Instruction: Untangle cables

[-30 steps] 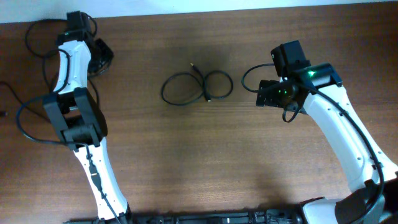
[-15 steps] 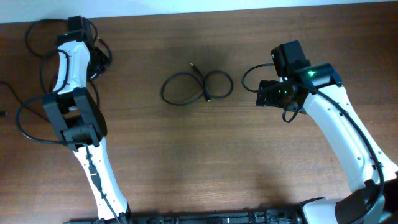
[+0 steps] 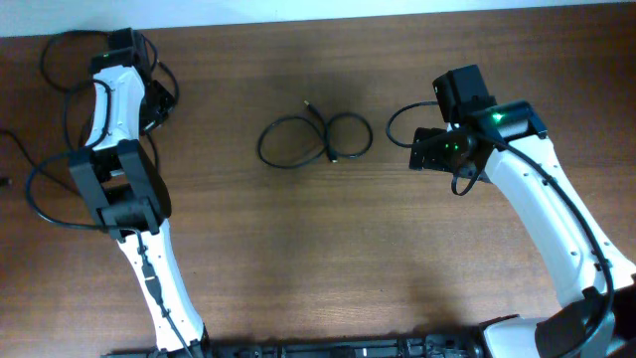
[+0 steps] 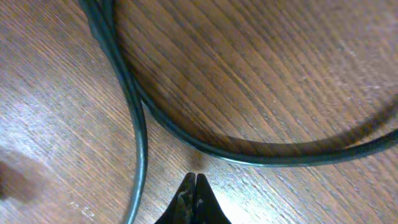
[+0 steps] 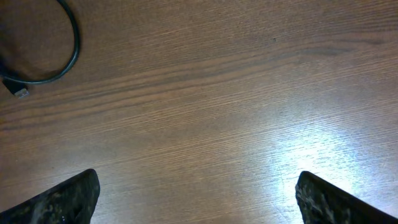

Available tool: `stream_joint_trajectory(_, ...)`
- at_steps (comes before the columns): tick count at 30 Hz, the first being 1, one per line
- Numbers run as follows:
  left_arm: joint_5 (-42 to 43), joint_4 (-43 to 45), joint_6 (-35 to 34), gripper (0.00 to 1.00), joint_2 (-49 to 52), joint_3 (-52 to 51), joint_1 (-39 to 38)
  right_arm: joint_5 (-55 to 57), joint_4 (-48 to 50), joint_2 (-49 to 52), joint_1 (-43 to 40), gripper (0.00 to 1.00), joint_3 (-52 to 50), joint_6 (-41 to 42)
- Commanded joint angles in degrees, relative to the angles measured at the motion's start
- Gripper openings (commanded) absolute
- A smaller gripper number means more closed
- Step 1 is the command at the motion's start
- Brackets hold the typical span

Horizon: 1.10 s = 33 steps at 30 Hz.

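Some of the cables [image 3: 313, 139] lie in the middle of the far half of the table as thin black cord in two joined loops, with a loose plug end [image 3: 307, 101] pointing back. My right gripper [image 3: 415, 149] is open and empty just right of the loops, not touching them. In the right wrist view its fingers [image 5: 199, 196] are spread wide over bare wood, and one loop with a small plug [image 5: 43, 59] shows at the top left. My left gripper [image 3: 157, 97] is far off at the back left. Its jaws [image 4: 194, 183] are shut on nothing.
Black cords [image 4: 140, 134] curve across the wood right in front of the left jaws; they are loose cable lying on the table. The table's back edge [image 3: 298, 18] meets a white wall.
My left gripper has drawn slightly toward the near edge, in toward its arm. The right arm and the cable loops have not moved.
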Motion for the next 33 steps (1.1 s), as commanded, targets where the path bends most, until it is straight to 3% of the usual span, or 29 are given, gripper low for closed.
stream_joint_trajectory(1,-0.81,-0.26,-0.5,0.0,3.26,0.13,0.28,0.9,0.0,0.17,-0.09,0.98,0.02,0.07)
stream_joint_trajectory(6,-0.52,2.14,1.11,0.0,5.99,0.13,0.28,0.9,0.0,0.17,-0.09,0.98,0.02,0.07)
stream_joint_trajectory(10,10.25,8.11,8.15,0.0,7.67,0.13,0.28,0.9,0.0,0.17,-0.09,0.98,0.02,0.07)
stream_joint_trajectory(18,22.23,19.19,10.27,0.01,7.96,0.13,0.22,0.9,0.0,0.17,-0.09,0.98,0.02,0.07)
stream_joint_trajectory(25,21.03,22.67,10.32,0.0,7.89,0.66,0.39,0.9,0.0,0.17,-0.09,0.98,0.02,0.07)
stream_joint_trajectory(33,6.01,10.69,12.11,0.0,5.75,13.92,1.07,0.9,0.0,0.17,-0.09,0.98,0.02,0.07)
